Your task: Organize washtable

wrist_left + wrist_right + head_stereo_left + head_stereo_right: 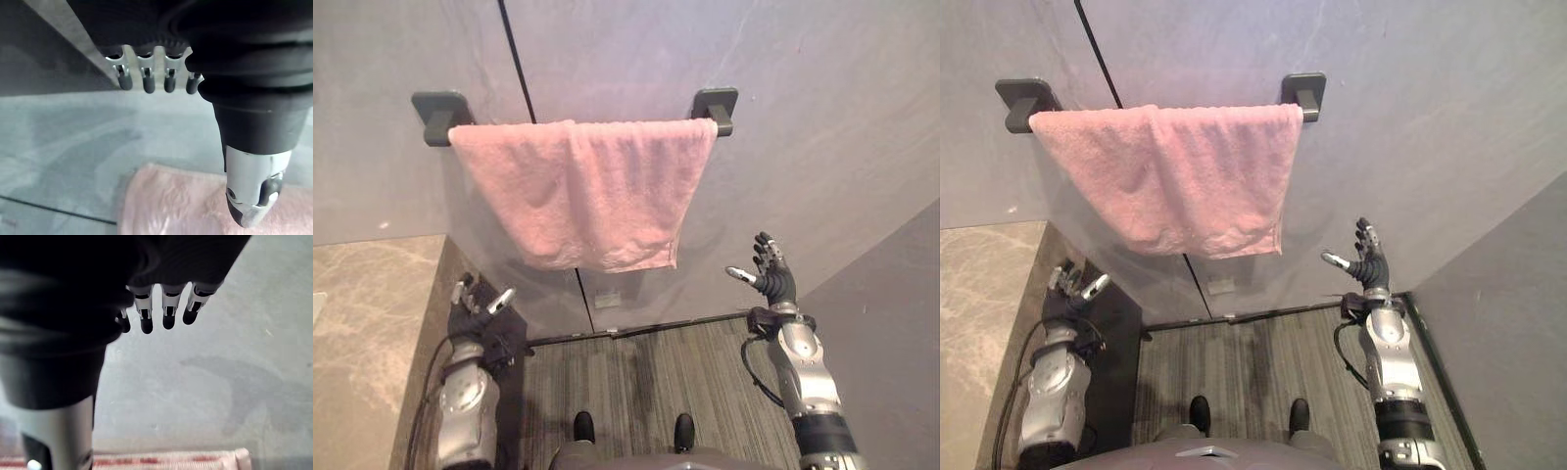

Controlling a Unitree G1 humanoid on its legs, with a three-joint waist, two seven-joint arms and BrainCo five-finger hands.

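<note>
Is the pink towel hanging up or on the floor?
Hanging up: the pink towel drapes over the wall rail, clear of the floor.

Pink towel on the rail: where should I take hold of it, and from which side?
Probably the lower right corner of the pink towel, pinched from below by the right hand, which is open and nearest. The towel hangs draped over the rail with that hem loose, while its top is spread along the bar. The left hand, also open, sits lower left.
</note>
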